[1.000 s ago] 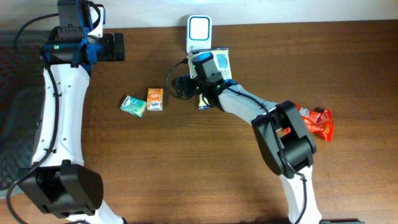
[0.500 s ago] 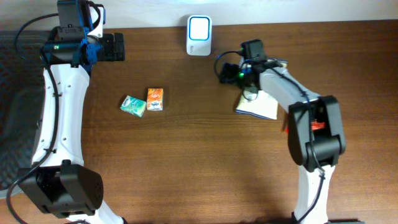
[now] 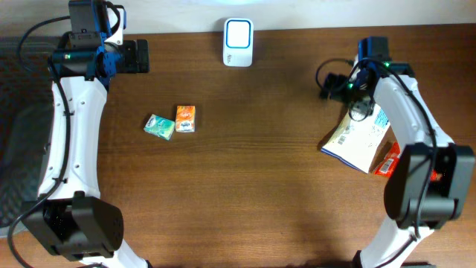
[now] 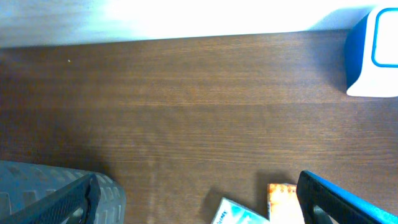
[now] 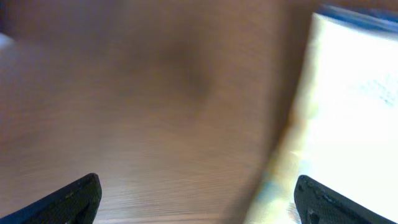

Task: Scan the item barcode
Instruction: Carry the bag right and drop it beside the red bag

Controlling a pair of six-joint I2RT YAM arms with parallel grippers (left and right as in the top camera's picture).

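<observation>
The white-and-blue scanner (image 3: 238, 42) stands at the table's back edge, and it also shows at the right edge of the left wrist view as the scanner (image 4: 376, 56). A white packet (image 3: 359, 138) with a barcode printed on it lies flat at the right. My right gripper (image 3: 329, 82) hovers just up and left of it, open and empty. In the blurred right wrist view the packet (image 5: 354, 106) fills the right side, beside my open right gripper (image 5: 199, 202). My left gripper (image 3: 140, 56) stays open at the back left, with nothing in it.
A small teal box (image 3: 159, 126) and an orange box (image 3: 185, 118) lie side by side left of centre; both boxes show low in the left wrist view, teal box (image 4: 239, 214) and orange box (image 4: 283, 198). A red packet (image 3: 388, 158) peeks out from under my right arm, beside the white packet.
My right arm has swung from beside the scanner to the right side of the table. The white packet has gone from the scanner to the right, beside the red packet. The left arm is still.
</observation>
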